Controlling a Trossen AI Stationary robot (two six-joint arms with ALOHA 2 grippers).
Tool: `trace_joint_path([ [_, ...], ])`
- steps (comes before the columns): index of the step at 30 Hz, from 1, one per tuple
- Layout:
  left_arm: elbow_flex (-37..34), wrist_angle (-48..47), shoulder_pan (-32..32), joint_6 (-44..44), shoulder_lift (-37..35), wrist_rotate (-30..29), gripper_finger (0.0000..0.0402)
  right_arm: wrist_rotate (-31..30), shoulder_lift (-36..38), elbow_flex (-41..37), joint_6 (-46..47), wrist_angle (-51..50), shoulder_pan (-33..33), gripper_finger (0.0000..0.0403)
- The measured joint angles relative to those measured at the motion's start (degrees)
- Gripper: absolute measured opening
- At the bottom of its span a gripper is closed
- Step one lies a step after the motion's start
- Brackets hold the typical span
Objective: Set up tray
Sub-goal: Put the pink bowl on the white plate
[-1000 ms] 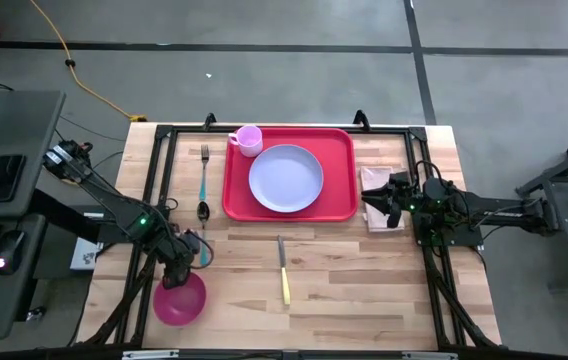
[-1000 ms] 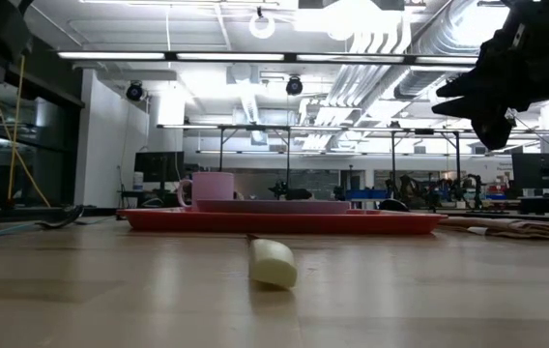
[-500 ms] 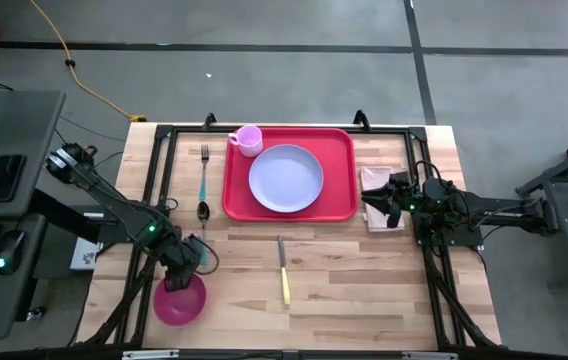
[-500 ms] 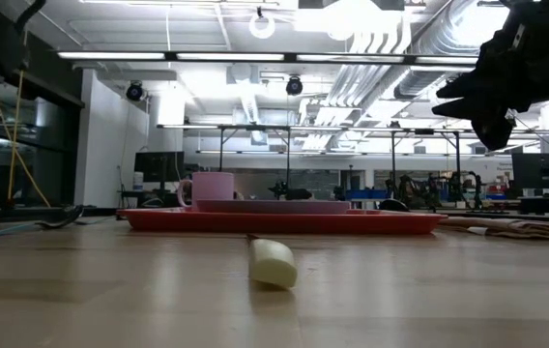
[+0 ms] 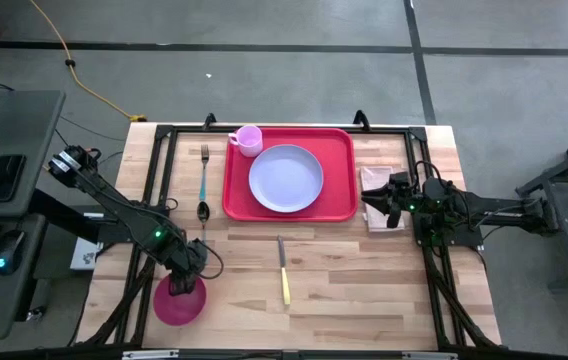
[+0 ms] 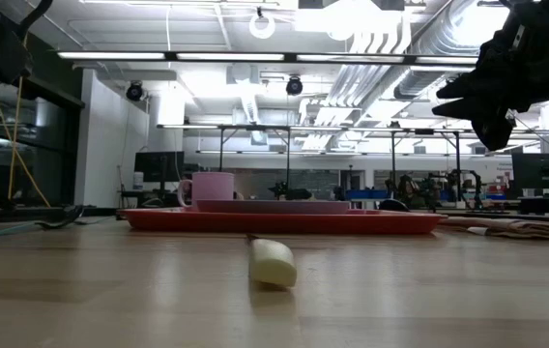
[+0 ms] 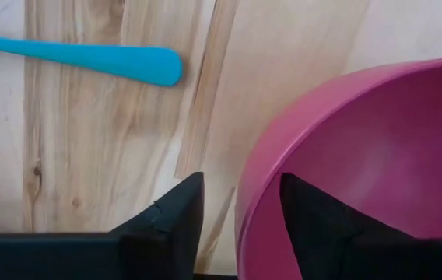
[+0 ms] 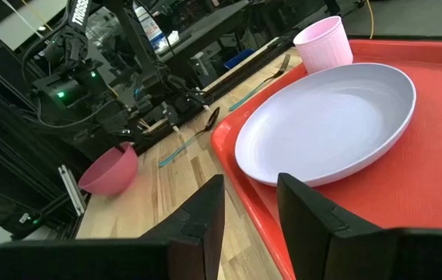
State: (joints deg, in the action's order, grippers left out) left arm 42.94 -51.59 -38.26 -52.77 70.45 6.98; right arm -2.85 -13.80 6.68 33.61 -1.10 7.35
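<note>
A magenta bowl stands on the wood table near its front left. My left gripper points down over the bowl's far rim, open, with one finger inside the bowl and one outside; I see no touch. The red tray lies at the table's far middle, with a lavender plate on it and a pink cup in its far left corner. My right gripper hovers open and level just right of the tray, above a napkin, its fingers holding nothing.
A fork and a teal-handled spoon lie left of the tray; the teal handle's end lies just beyond my left fingers. A yellow-handled knife lies on the boards in front of the tray.
My left gripper has gone down and toward the table's near edge, onto the far rim of the magenta bowl. The bowl has stayed where it was.
</note>
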Motion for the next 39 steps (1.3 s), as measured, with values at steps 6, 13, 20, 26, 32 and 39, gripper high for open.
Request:
trace_joint_path([
  [6, 0.0, 0.0, 0.0, -0.1, 0.0, 0.0, 0.0112, 0.0, 0.0, 0.0, 0.0, -0.1, 0.0, 0.0098],
  [13, 0.0, -0.2, 0.0, -1.2, 0.0, 1.1, 0.0016, 0.0, 0.0, 0.0, 0.0, -0.2, 0.0, 0.0098],
  [20, 0.0, -1.6, 0.0, -7.2, 0.0, 5.1, 0.0014, 0.0, 0.0, 0.0, 0.0, -0.2, 0.0, 0.0098],
  [26, 0.5, -1.7, 0.0, -15.6, 0.0, 9.2, 0.0014, 0.0, 0.0, 0.0, 0.9, -0.2, 0.0, 0.0098],
  [32, 4.7, -0.9, 0.0, -21.0, -0.2, 7.5, 0.0014, 0.0, 0.0, 0.0, 1.0, -0.2, 0.0, 0.0098],
  [39, 10.0, -1.9, 0.1, -31.3, -0.2, 0.2, 0.0014, 0.1, 0.0, 0.0, 0.9, -0.2, 0.0, 0.0098],
])
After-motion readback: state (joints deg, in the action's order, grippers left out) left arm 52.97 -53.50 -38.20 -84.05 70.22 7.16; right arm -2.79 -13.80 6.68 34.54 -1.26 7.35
